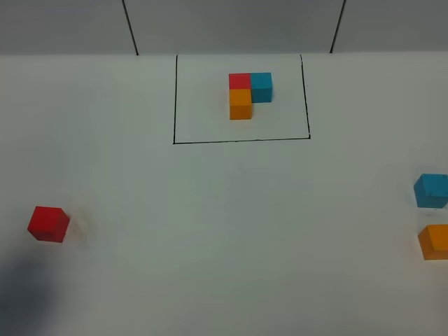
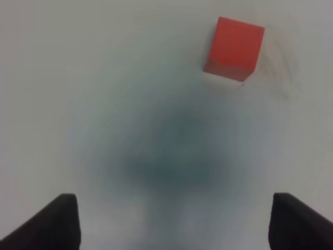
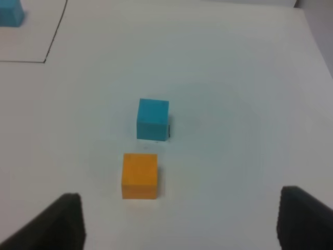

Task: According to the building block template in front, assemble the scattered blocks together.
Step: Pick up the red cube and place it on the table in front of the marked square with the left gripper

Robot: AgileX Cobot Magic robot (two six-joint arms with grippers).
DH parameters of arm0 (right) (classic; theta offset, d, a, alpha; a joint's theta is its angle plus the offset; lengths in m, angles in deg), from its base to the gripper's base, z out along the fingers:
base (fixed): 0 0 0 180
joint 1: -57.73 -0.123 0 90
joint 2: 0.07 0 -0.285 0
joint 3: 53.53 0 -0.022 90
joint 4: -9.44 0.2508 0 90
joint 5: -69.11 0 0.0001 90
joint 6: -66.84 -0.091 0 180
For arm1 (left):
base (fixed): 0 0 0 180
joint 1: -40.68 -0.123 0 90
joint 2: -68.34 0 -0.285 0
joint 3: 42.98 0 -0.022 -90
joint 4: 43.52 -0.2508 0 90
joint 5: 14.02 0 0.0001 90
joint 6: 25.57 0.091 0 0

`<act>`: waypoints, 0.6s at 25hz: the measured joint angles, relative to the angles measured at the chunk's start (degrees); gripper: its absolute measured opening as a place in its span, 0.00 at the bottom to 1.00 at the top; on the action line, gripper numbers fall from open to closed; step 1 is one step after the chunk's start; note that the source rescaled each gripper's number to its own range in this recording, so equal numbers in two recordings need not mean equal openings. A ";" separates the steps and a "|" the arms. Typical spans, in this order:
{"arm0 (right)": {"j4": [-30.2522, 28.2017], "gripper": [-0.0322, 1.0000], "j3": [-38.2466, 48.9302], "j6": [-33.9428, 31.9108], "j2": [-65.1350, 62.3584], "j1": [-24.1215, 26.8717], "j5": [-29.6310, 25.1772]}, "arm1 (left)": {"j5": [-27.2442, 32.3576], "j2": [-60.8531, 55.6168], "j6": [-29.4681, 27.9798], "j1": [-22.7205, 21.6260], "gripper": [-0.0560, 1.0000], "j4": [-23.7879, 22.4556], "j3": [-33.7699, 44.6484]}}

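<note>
The building block template (image 1: 248, 94), an L of red, blue and orange cubes, sits inside a thin black rectangle (image 1: 241, 141) at the far middle. The scattered blocks lie apart: the red cube (image 1: 48, 224) at the left, the light blue cube (image 1: 431, 190) and the orange cube (image 1: 435, 241) at the right edge. My left gripper (image 2: 174, 224) is open and empty, above the table short of the red cube (image 2: 234, 48). My right gripper (image 3: 179, 221) is open and empty, short of the orange cube (image 3: 139, 175) and the blue cube (image 3: 153, 119). Neither gripper shows in the exterior view.
The white table (image 1: 224, 231) ends at a grey back wall (image 1: 231, 24). A dark shadow (image 1: 24, 294) lies at the near left corner. The right wrist view shows the template's blue cube (image 3: 10, 13) and a corner of the black line (image 3: 54, 34).
</note>
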 joint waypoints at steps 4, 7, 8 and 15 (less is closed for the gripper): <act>0.00 0.63 0.00 0.00 0.00 0.00 0.00 | -4.75 14.00 2.66 0.00 0.67 2.55 -2.77; 0.00 0.62 0.00 0.00 0.00 0.00 0.00 | -7.58 21.62 5.84 0.00 0.67 5.73 -5.50; 0.00 0.61 0.00 0.00 0.00 0.00 0.00 | -8.09 23.81 7.44 0.00 0.67 7.04 -6.34; 0.00 0.60 0.00 0.00 0.00 0.00 0.00 | -10.04 33.19 15.14 0.00 0.67 15.61 -10.80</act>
